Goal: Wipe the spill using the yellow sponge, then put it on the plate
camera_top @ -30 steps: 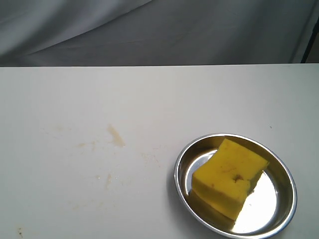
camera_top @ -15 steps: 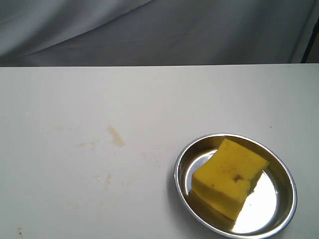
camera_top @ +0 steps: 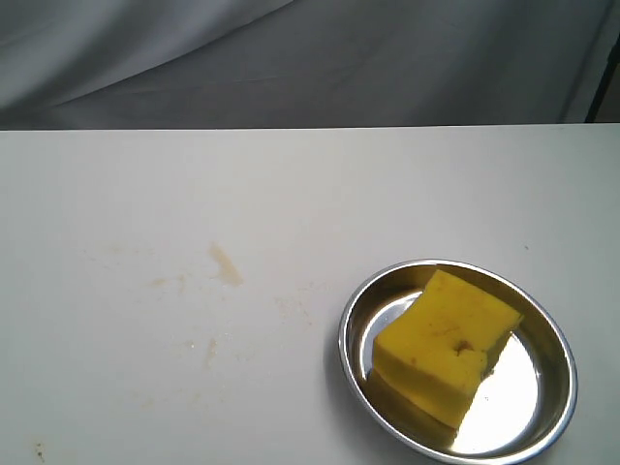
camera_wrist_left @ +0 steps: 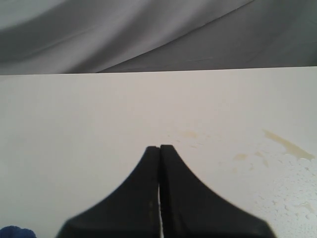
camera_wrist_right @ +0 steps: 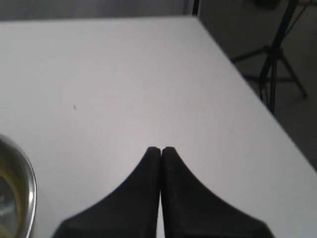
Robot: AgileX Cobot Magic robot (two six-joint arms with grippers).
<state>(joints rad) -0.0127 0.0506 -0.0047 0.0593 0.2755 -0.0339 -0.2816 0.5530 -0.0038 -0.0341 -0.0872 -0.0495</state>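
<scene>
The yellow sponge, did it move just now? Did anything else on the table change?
Nothing visibly changed in the exterior view. The yellow sponge sits in the plate just as before, and the faint tan smears of the spill are in the same spots on the table. No arm shows in that view, then or now.

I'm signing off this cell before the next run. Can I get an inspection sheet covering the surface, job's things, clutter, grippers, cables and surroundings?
Surface: white table, with fine droplets in the left wrist view.
Job's things: the spill is only faint tan smears. The yellow sponge lies in the plate.
Clutter: a blue object at the edge of the left wrist view, too little showing to identify.
Grippers: left gripper shut and empty. Right gripper shut and empty.
Cables: nothing seen.
Surroundings: grey cloth backdrop. A tripod stands off the table.
</scene>
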